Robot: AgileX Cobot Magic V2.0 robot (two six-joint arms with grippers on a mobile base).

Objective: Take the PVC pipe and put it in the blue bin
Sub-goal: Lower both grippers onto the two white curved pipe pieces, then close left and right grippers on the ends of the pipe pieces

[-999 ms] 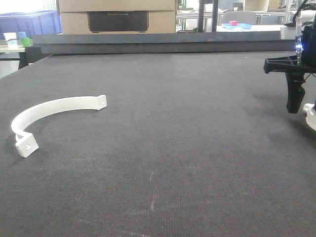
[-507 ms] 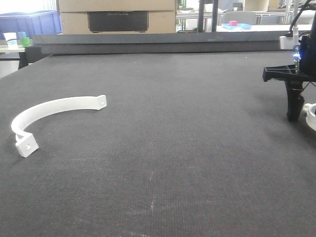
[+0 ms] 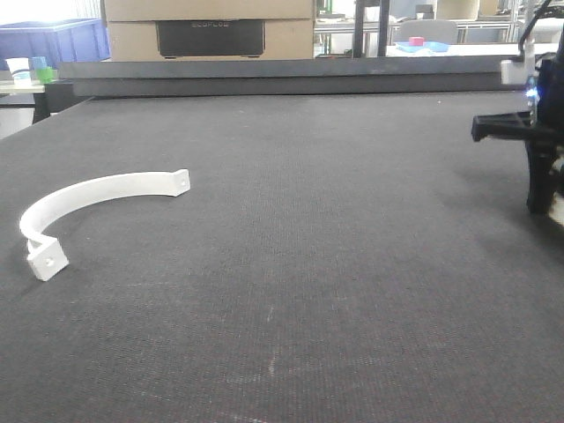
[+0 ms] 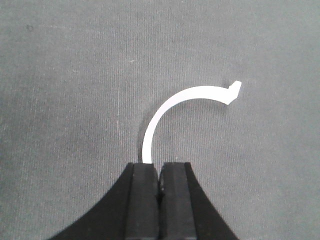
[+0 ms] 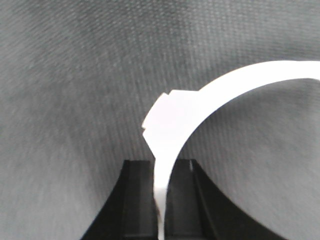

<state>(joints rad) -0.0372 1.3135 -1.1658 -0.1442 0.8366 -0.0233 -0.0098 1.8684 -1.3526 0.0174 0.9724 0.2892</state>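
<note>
Blue bin point(image 3: 53, 40): far back, off bench point(image 3: 335, 264), well left of right claw point(image 3: 539, 203). First PVC arc point(image 3: 97, 189): flat on bench, free. Its near end sits well below left claw point(image 4: 160, 166) fingertip, no contact; tabbed end curves off ahead-right. Left claw: clenched, pads together, nothing between. Right claw: clenched on second PVC arc point(image 5: 175, 115), thin strip upright between pads, tab just ahead, rest sweeping ahead-right. Wrist view blurred.
</note>
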